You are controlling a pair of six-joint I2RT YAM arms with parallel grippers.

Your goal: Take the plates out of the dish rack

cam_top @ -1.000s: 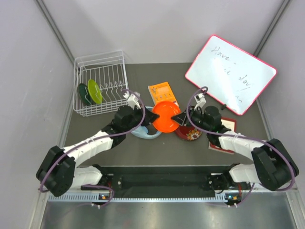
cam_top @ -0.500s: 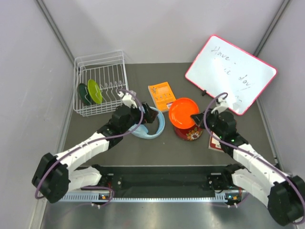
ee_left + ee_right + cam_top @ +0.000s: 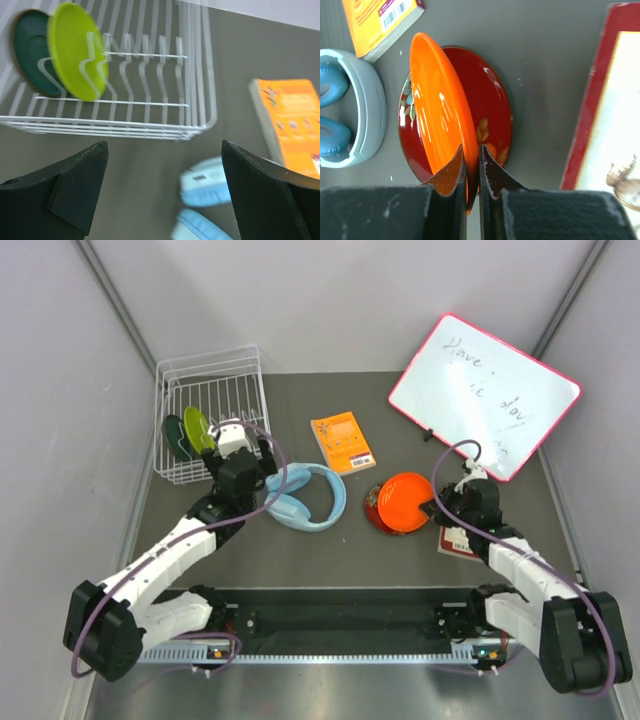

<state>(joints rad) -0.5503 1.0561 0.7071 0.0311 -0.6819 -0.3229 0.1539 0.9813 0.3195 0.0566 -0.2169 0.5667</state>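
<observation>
Right gripper (image 3: 470,152): jaws closed on the near rim of the orange plate (image 3: 440,110). The plate is held tilted, directly over the dark red plate (image 3: 492,102), which lies flat on the table (image 3: 250,550). Contact between the two cannot be confirmed. A red-edged card (image 3: 615,115) lies just beside on one side, the headphones (image 3: 350,120) and orange book (image 3: 380,17) on the other.

Left gripper (image 3: 164,150): jaws wide apart, holding nothing, facing the dish rack (image 3: 197,75) near its side wall. The yellow-green plate (image 3: 77,50) and teal plate (image 3: 27,55) stand on edge between tines at the rack's far end. A whiteboard (image 3: 485,395) leans at the table's back right.
</observation>
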